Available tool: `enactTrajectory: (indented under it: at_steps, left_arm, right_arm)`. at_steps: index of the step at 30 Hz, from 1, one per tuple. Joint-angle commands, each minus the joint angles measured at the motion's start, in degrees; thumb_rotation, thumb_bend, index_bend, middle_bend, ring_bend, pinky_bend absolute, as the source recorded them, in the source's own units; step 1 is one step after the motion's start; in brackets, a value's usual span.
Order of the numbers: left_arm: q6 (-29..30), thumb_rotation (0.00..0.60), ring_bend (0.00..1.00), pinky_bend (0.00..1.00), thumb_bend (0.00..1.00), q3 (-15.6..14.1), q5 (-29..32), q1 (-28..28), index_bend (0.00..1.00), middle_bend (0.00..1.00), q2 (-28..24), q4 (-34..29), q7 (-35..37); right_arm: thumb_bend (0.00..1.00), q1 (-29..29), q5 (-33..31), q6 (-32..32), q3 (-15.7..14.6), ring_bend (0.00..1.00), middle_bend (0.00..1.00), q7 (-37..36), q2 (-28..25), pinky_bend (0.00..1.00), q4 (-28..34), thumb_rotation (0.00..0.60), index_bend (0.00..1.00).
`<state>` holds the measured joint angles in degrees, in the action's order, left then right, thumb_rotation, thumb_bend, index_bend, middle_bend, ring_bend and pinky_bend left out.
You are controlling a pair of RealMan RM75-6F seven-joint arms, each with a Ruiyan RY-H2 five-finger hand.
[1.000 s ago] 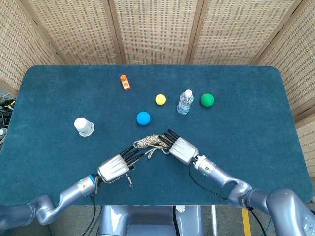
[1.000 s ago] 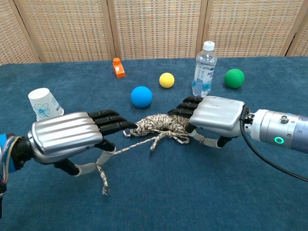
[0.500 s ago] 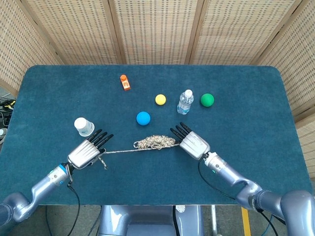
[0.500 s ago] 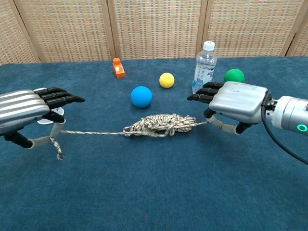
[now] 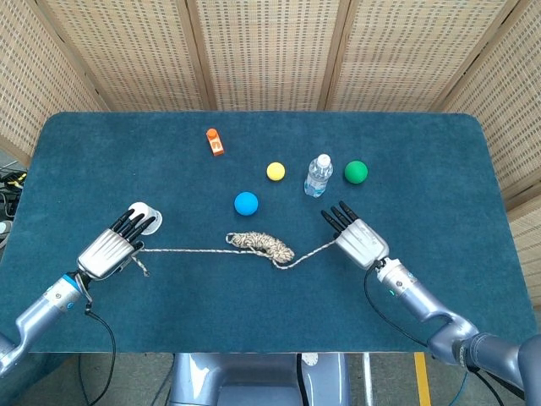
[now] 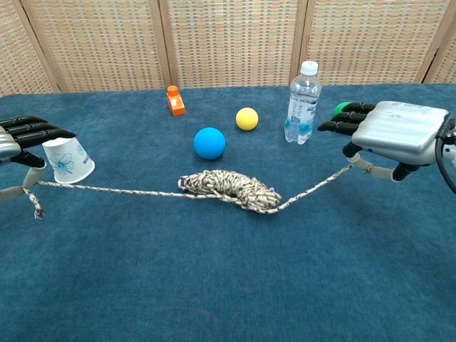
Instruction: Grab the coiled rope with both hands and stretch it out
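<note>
- Now we hold the rope (image 5: 258, 244) at both ends, its coil on the blue table (image 5: 423, 152) between our hands
- Left hand (image 5: 108, 249) pinches one end
- Right hand (image 5: 359, 239) pinches the other, fingers extended

Speckled beige rope (image 5: 262, 245), small coil mid-table, strands running out left and right, partly stretched
</note>
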<state>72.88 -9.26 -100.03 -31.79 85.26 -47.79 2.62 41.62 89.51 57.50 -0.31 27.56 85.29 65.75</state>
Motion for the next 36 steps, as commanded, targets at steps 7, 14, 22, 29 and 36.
enactTrajectory:
  at_steps: [7, 14, 22, 29, 36]
  left_arm:
    - [0.15, 0.6, 0.0, 0.0, 0.52, -0.23, -0.22, 0.81, 0.72, 0.0, 0.74, 2.47, 2.02]
    - [0.13, 0.6, 0.0, 0.0, 0.52, -0.14, -0.38, 0.87, 0.72, 0.0, 0.67, 2.13, 2.2]
    - [1.23, 0.6, 0.0, 0.0, 0.0, 0.04, -0.35, 1.2, 0.0, 0.0, -0.21, 0.26, 5.34]
    - [8.89, 0.6, 0.0, 0.0, 0.0, 3.71, 2.59, 3.57, 0.0, 0.0, -7.54, -11.73, 11.51]
    - [13.34, 0.6, 0.0, 0.0, 0.0, 5.69, 5.91, 7.48, 0.0, 0.0, -14.3, -22.94, 11.08]
  right_arm:
    - [0.46, -1.02, -1.89, -0.71, 0.68, 0.0, 0.01, 1.69, -0.63, 0.0, 0.52, 0.6, 0.67]
    - [0.46, -1.45, -2.1, -0.76, 0.7, 0.0, 0.01, 1.94, -0.36, 0.0, 0.02, 0.6, 0.67]
    - [0.04, -3.21, -4.16, 1.94, 2.5, 0.0, 0.0, 1.86, -0.83, 0.0, 2.76, 0.6, 0.01]
    - [0.0, -7.89, -2.24, 12.2, 3.66, 0.0, 0.0, -3.9, -6.67, 0.0, 11.31, 0.6, 0.0]
    - [0.0, -15.07, -2.64, 22.02, 3.66, 0.0, 0.0, -10.74, -11.49, 0.0, 18.03, 0.6, 0.0]
